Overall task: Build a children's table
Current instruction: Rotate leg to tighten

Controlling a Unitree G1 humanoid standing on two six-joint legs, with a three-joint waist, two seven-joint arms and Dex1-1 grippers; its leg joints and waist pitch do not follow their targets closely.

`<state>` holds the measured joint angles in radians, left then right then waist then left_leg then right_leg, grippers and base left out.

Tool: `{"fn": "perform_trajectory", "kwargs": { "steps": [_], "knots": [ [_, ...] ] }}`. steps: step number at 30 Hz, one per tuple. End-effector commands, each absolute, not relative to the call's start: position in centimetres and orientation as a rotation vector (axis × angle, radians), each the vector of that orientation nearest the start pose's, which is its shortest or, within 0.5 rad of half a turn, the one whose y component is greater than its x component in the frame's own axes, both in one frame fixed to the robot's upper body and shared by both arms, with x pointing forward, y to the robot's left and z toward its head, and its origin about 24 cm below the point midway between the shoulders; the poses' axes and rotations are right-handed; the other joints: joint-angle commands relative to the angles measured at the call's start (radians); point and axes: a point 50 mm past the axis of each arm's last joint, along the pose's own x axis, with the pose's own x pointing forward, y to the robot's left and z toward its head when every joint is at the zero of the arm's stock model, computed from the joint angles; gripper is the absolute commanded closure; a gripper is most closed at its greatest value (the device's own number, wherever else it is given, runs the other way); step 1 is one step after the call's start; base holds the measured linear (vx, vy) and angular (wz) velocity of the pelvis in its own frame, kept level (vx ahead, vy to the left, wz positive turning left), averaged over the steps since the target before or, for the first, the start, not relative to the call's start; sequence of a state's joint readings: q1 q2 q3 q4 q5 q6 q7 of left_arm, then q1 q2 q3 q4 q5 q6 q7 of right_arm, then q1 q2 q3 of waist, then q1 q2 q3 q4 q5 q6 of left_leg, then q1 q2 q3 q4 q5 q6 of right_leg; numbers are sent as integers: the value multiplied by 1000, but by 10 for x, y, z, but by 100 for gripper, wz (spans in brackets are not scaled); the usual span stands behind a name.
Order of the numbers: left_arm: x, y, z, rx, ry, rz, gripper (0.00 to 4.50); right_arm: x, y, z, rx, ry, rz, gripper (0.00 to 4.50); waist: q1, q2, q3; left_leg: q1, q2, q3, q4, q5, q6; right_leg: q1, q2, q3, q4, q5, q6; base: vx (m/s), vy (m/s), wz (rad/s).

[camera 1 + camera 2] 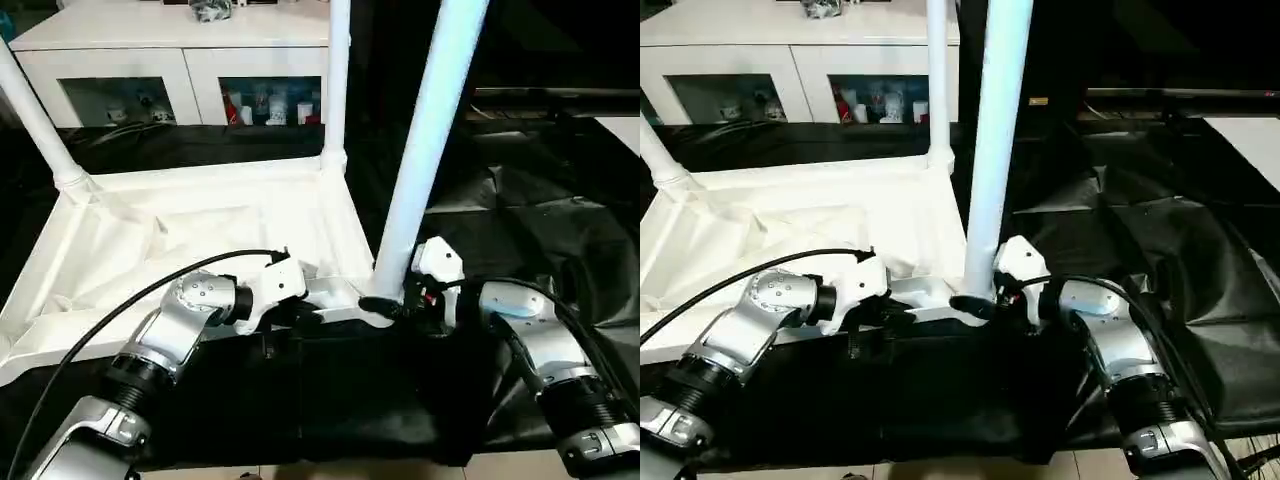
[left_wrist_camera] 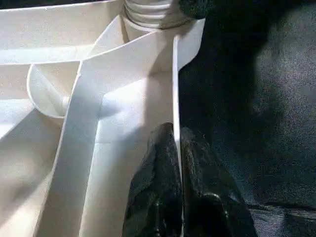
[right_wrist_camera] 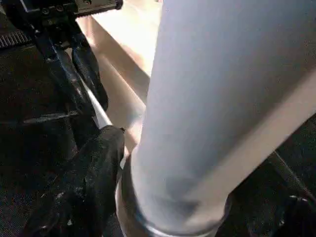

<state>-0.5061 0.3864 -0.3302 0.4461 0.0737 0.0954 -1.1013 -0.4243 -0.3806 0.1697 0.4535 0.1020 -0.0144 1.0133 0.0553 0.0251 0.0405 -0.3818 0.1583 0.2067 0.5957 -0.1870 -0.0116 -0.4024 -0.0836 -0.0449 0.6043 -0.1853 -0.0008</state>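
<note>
A humanoid robot works at the near corner of an upturned children's table top (image 1: 190,235), which lies ribbed side up on a black-draped worktop (image 1: 520,230) in front of a white cabinet (image 1: 170,60). Its left tool (image 2: 177,163) is clenched on the thin side rim of the top, one finger on each face of the wall, steadying the piece. Its right tool (image 1: 392,305) is partly open around the foot of the nearest leg (image 1: 430,130), just above the corner socket, with a black finger (image 3: 94,168) beside the tube. That leg leans slightly, while two others, the far-right leg (image 1: 338,70) and the far-left leg (image 1: 35,115), already stand in their sockets. The step in hand appears to be seating the third leg. The next move likely calls for straightening the tube and driving or twisting it fully home while the left arm braces the rim.
</note>
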Motion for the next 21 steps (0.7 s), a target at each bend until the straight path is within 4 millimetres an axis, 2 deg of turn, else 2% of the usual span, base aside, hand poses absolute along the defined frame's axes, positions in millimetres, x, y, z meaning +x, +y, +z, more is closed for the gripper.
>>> {"fn": "perform_trajectory", "kwargs": {
  "steps": [1, 5, 6, 7, 8, 11, 21],
  "knots": [
    [301, 135, 34, 519, 480, -1273, 450, 300, -153, 46, -306, 239, 1118, 121, 7, -4, -57, 19, 73, -38, -71, -228, 50, 45, -69, 39, -68, -170, -266, 0, 0, 0],
    [301, 135, 34, 525, 485, -1279, 450, 300, -152, 45, -274, 250, 1114, 121, 7, -3, -57, 19, 72, -39, -72, -237, 45, 46, -69, 39, -68, -166, -266, 0, 0, 0],
    [301, 135, 34, 526, 486, -1280, 450, 300, -152, 45, -269, 251, 1113, 150, 7, -3, -57, 18, 72, -39, -72, -237, 45, 46, -69, 39, -68, -166, -266, 0, 0, 0],
    [301, 135, 34, 527, 487, -1282, 450, 300, -152, 45, -265, 254, 1114, 150, 7, -3, -57, 19, 72, -39, -72, -237, 45, 46, -69, 39, -68, -167, -266, 0, 0, 0],
    [301, 135, 34, 527, 488, -1283, 450, 300, -152, 44, -264, 255, 1116, 158, 7, 1, -57, 18, 72, -39, -72, -239, 43, 45, -69, 39, -69, -166, -267, 0, 0, 0],
    [301, 136, 34, 530, 490, -1284, 450, 299, -152, 43, -261, 262, 1121, 184, 7, 0, -57, 19, 72, -38, -72, -242, 42, 45, -69, 39, -68, -160, -269, 0, 0, 0],
    [300, 138, 33, 531, 500, -1286, 450, 295, -151, 39, -264, 283, 1149, 191, 9, -4, -57, 19, 74, -39, -73, -246, 43, 44, -71, 40, -69, -179, -265, 0, 0, 0]
  ]
}}
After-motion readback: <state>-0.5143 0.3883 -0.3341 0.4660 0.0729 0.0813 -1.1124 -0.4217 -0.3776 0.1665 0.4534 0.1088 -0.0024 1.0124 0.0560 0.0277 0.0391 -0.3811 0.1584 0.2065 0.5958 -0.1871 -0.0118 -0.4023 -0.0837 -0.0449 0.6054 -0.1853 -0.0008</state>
